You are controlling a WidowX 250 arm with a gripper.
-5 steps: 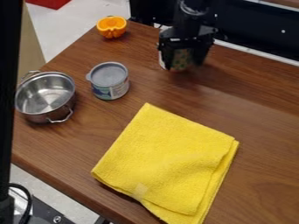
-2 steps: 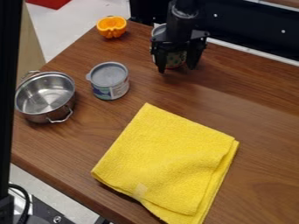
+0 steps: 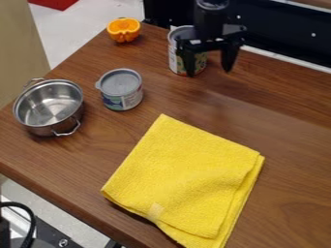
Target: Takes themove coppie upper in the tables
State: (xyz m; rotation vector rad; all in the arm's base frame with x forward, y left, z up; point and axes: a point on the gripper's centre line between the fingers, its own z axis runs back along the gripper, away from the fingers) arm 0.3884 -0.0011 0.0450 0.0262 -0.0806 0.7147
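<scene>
At the tabletop's far side, the fingers are held wide, shifted right since the earlier frame; the tall can is seen upright, partly hidden behind them, contact unclear.

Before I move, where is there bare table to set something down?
Bare: the wide stretch right of the yellow cloth, and the patch between cloth and pot. Crowded: the gripper hangs at the tall can; pot and short can sit close together.
</scene>
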